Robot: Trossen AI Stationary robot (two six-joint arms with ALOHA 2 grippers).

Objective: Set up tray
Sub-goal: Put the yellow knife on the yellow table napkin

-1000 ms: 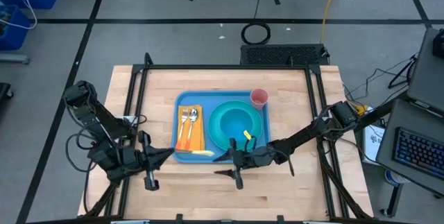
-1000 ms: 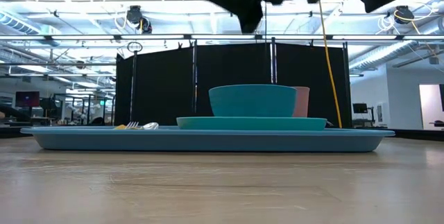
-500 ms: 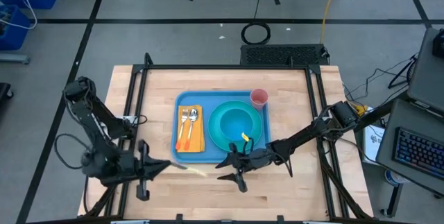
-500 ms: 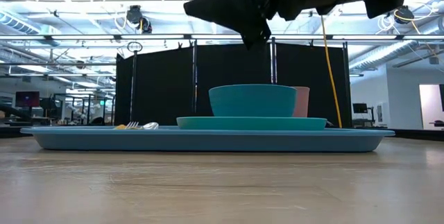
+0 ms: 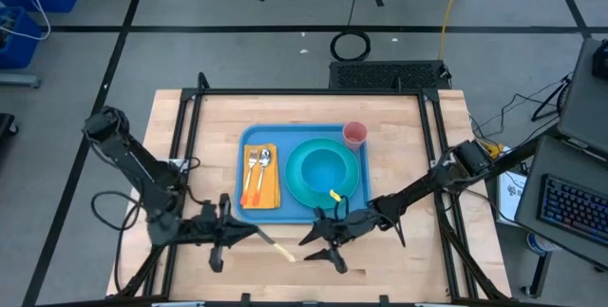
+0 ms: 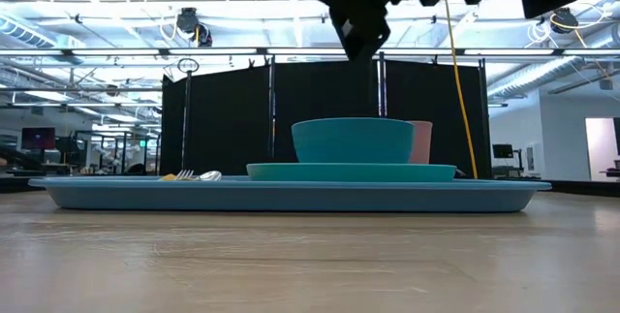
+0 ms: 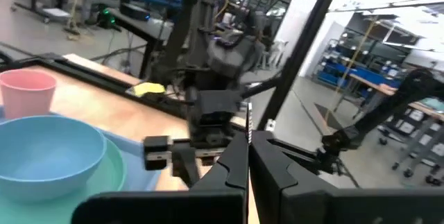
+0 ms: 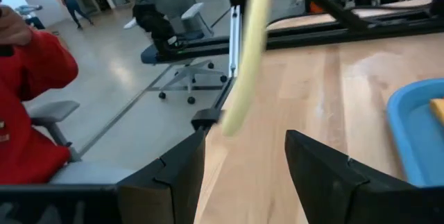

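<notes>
Holding a pale yellow utensil beside the tray

A pale yellow utensil (image 5: pixel 275 245) is gripped in the closed jaws of the left gripper (image 5: pixel 249 234), above the desk (image 5: pixel 399 136) just in front of the tray (image 5: pixel 243 169). The right gripper (image 5: pixel 321 247) is held near it, jaws spread open and empty. The tray is seen mid-desk, carrying a turquoise plate (image 5: pixel 356 182) and bowl (image 5: pixel 323 166).

your high camera looks straight down on the whole table (image 5: pixel 399 126), both arms and the floor around. your low camera sits at table-top height, close to the tray (image 6: pixel 291 195), facing level across it into the room. your left wrist camera looks past its own fingers at the bowl (image 7: pixel 48 156) and the other arm. your right wrist camera faces along the wood toward a seated person (image 8: pixel 31 113). all four share the tray.
</notes>
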